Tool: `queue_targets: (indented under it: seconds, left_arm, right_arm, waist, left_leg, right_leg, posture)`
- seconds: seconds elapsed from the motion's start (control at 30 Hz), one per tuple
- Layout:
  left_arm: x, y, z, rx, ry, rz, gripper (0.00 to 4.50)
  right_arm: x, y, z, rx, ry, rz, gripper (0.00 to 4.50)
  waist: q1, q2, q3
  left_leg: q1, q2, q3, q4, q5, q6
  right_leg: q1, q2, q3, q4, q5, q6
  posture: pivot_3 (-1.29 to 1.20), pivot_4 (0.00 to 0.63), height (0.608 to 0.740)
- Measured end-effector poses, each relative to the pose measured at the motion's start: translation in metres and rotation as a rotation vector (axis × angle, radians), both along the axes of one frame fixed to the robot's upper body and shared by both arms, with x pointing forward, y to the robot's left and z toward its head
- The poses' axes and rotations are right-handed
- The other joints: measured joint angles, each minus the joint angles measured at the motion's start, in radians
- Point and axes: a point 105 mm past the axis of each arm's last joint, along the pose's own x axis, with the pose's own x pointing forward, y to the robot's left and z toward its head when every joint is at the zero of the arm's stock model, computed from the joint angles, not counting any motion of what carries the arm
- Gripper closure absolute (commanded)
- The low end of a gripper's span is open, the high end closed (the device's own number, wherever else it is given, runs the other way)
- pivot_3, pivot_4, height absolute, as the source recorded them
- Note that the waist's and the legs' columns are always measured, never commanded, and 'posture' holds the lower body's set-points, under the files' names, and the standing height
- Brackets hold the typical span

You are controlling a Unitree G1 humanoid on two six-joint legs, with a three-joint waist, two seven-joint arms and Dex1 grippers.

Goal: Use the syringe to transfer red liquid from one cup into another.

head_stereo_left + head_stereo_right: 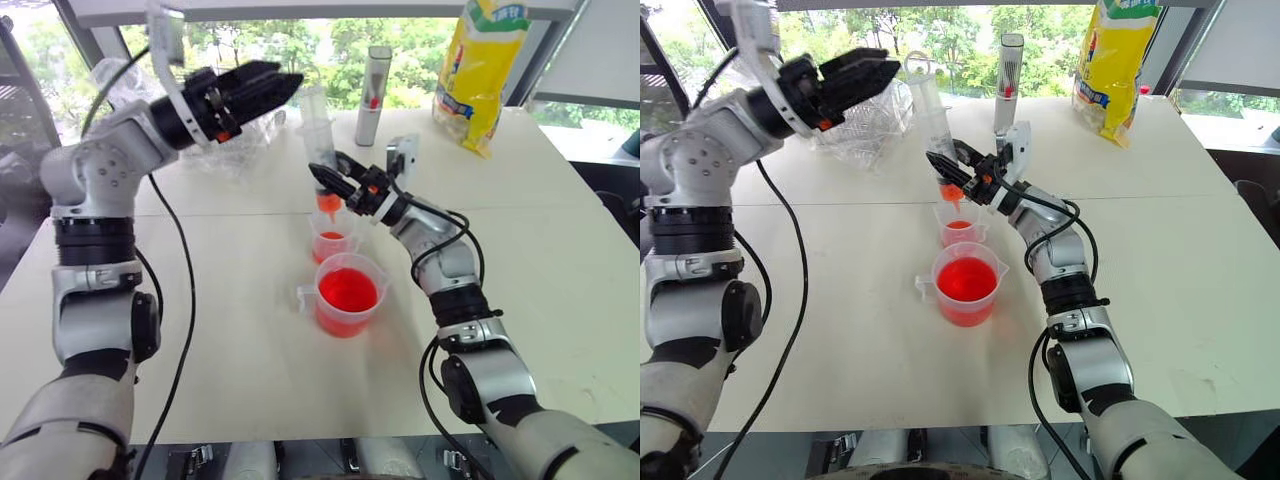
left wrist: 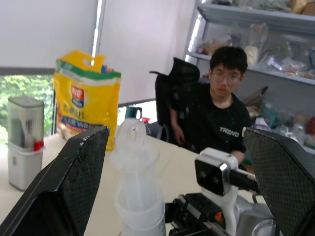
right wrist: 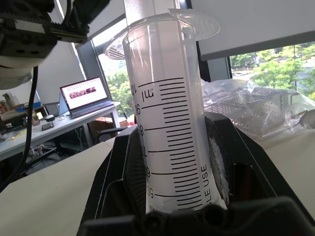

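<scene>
You are working over the white table (image 1: pixel 240 380), and your left arm is hanging high with the left gripper (image 1: pixel 285 88) spread wide and empty, level with the top of the syringe (image 1: pixel 318 130); my reading is that it is waiting there to take the plunger. Your right gripper (image 1: pixel 332 182) is clenching the syringe low on its barrel and holding it nearly upright, tip down, so the orange-red tip is sitting just over the smaller cup (image 1: pixel 331 243). That placing suggests you are about to push liquid out there, or have it lined up to do so. The barrel is looking largely clear in the right wrist view, so I cannot tell how much it is carrying.

The measuring cup (image 1: pixel 346 296) is standing just in front of the smaller cup, nearer you, and is holding most of the red liquid (image 1: pixel 347 290); the smaller cup is showing a shallow red layer.

Behind them, a yellow bag (image 1: pixel 480 70), a grey upright tube (image 1: pixel 374 95) and crumpled clear plastic packaging (image 1: pixel 865 125) are sitting well clear of the cups. Across the table a person (image 2: pixel 222 115) is sitting. Nothing is blocking the plunger.
</scene>
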Motion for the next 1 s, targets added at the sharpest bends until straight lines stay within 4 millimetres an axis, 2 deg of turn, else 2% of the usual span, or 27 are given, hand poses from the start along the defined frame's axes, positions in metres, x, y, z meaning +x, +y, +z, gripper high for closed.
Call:
queue_targets:
  seconds: [0.33, 0.43, 0.67, 0.7, 1.0]
  left_arm:
    - [0.019, -0.014, -0.005, 0.008, 0.022, -0.027, 0.06]
    - [0.021, -0.013, -0.009, 0.005, 0.040, -0.030, 0.90]
    - [0.022, -0.011, -0.009, -0.002, 0.041, -0.031, 4.23]
    - [0.022, -0.010, -0.009, -0.002, 0.041, -0.027, 4.38]
    - [0.020, -0.011, -0.010, 0.015, 0.033, -0.037, 4.38]
  right_arm:
    - [-0.003, 0.002, 0.002, -0.008, -0.015, 0.013, 3.10]
    - [-0.003, 0.002, 0.001, -0.013, -0.012, 0.015, 3.10]
    - [-0.004, 0.002, -0.001, -0.016, -0.009, 0.018, 3.10]
    - [-0.005, 0.002, -0.001, -0.016, -0.010, 0.020, 3.10]
    - [-0.005, 0.002, -0.002, -0.019, -0.009, 0.024, 3.10]
  waist:
    - [0.000, 0.000, 0.000]
    - [0.000, 0.000, 0.000]
    - [0.001, 0.000, 0.000]
    - [0.000, 0.000, 0.000]
    - [0.000, 0.000, 0.000]
  left_leg:
    - [0.000, 0.000, 0.000, 0.000, 0.000, 0.000]
    - [0.000, 0.000, 0.000, 0.000, 0.000, 0.000]
    - [-0.001, 0.000, 0.000, 0.000, 0.000, 0.000]
    - [-0.001, 0.000, 0.000, 0.000, 0.000, 0.000]
    - [-0.001, 0.000, 0.000, 0.000, 0.000, 0.000]
  right_leg:
    - [0.000, 0.000, 0.000, 0.000, 0.000, 0.000]
    - [0.000, 0.000, 0.000, 0.000, 0.000, 0.000]
    - [0.000, 0.000, 0.000, 0.000, 0.000, 0.000]
    - [0.000, 0.000, 0.000, 0.000, 0.000, 0.000]
    - [-0.001, 0.000, 0.000, 0.000, 0.000, 0.000]
  posture:
    - [0.00, 0.150, 0.740]
    - [0.00, 0.150, 0.740]
    - [0.00, 0.150, 0.740]
    - [0.00, 0.150, 0.740]
    - [0.00, 0.150, 0.740]
